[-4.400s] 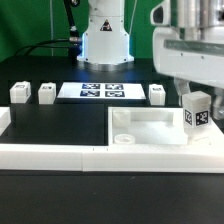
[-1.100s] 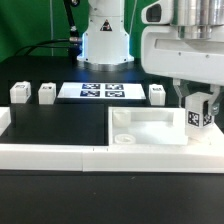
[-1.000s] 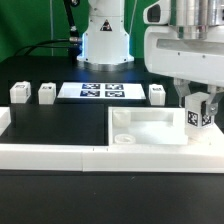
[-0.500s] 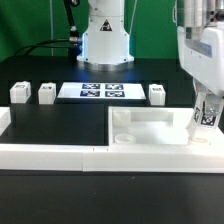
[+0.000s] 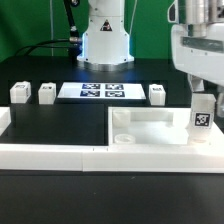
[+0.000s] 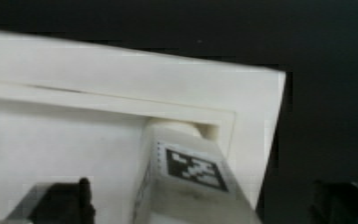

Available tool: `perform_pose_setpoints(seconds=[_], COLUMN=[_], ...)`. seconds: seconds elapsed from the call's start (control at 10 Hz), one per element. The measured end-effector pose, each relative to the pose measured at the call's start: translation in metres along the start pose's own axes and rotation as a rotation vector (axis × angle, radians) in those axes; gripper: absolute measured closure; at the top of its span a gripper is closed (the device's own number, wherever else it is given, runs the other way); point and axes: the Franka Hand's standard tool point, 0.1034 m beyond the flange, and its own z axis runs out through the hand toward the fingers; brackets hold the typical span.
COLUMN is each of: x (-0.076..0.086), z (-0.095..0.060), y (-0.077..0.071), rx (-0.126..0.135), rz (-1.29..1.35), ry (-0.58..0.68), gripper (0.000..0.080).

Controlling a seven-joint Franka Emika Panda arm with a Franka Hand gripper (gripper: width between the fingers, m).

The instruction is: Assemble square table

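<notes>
My exterior camera sits low at the front of the black table (image 5: 60, 120), looking almost level across it toward the robot base (image 5: 105, 45) at the back. The border rail (image 5: 50, 155) fills its near foreground, and the marker board (image 5: 102, 92) lies mid-distance. My wrist camera looks steeply down from very close, so only one corner of the tabletop (image 6: 87, 80) fits. Both views share that tabletop (image 5: 150, 122) corner, at the exterior view's right, and the tagged leg (image 5: 203, 115) there, the same leg (image 6: 194, 168) seen close up.
</notes>
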Motion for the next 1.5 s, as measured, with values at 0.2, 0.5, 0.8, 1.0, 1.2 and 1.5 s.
perform_pose_setpoints(seconds=[0.2, 0.5, 0.8, 1.0, 1.2, 1.5], x=[0.001, 0.001, 0.005, 0.015, 0.014, 0.017], z=[0.0, 0.0, -0.001, 0.002, 0.002, 0.003], y=[-0.001, 0.0, -0.001, 0.0, 0.0, 0.002], rx=[0.001, 0.0, -0.026, -0.028, -0.028, -0.027], rz=[-0.179, -0.366, -0.77, -0.98, -0.957, -0.815], ry=[0.0, 0.001, 0.031, 0.042, 0.043, 0.044], gripper=[0.0151, 0.015, 0.015, 0.015, 0.0177, 0.0503])
